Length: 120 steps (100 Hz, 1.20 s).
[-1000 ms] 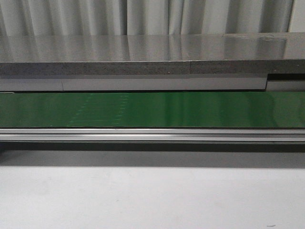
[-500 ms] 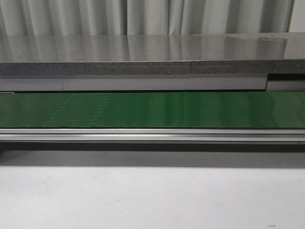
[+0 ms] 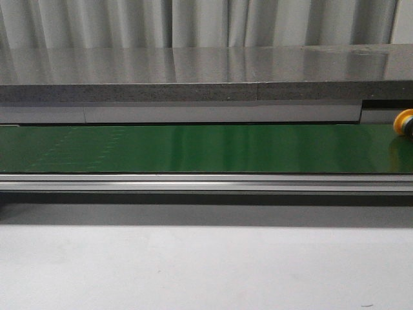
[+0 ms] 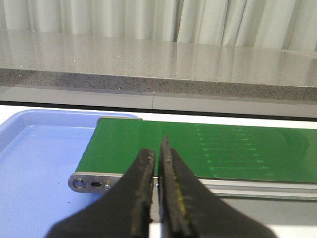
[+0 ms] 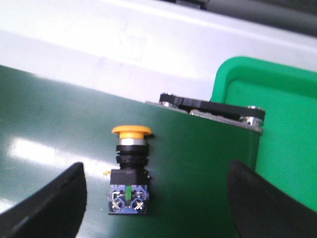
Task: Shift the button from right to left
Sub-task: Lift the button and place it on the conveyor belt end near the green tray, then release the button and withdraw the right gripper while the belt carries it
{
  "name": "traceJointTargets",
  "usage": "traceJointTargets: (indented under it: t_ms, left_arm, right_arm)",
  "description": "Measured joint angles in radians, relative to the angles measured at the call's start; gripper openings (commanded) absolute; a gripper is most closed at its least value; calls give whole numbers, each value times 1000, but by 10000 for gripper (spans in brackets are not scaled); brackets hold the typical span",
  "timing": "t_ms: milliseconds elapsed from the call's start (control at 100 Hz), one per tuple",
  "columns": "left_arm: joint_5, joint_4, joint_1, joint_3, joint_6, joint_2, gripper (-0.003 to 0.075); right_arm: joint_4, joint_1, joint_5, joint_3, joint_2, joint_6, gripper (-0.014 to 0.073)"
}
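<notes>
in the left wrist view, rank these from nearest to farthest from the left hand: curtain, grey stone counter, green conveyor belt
1. Green conveyor belt, just ahead of the left hand.
2. Grey stone counter, behind the belt.
3. Curtain, at the very back.

We see a green conveyor belt [image 3: 193, 148] running across the middle of the front frame, edged below by a silver aluminium rail [image 3: 193, 183]. Above it lies a grey speckled stone counter [image 3: 193, 71], with pale curtains [image 3: 193, 22] along the top edge. In the left wrist frame a blue tray [image 4: 34, 163] fills the lower left; a green tray [image 5: 277, 124] fills the right wrist frame's right side.
</notes>
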Motion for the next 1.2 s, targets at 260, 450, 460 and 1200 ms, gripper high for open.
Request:
traceJointTargets:
  t_ms: [260, 450, 460, 1200]
  left_arm:
    - [0, 0, 0, 0, 0, 0, 5]
    - [0, 0, 0, 0, 0, 0, 5]
    - [0, 0, 0, 0, 0, 0, 5]
    - [0, 0, 0, 0, 0, 0, 5]
  right_arm:
    - [5, 66, -256, 233, -225, -33, 551]
    - [9, 157, -424, 435, -413, -48, 550]
    - [9, 161, -433, 442, -420, -48, 550]
    - [64, 225, -509, 820, -1006, -50, 419]
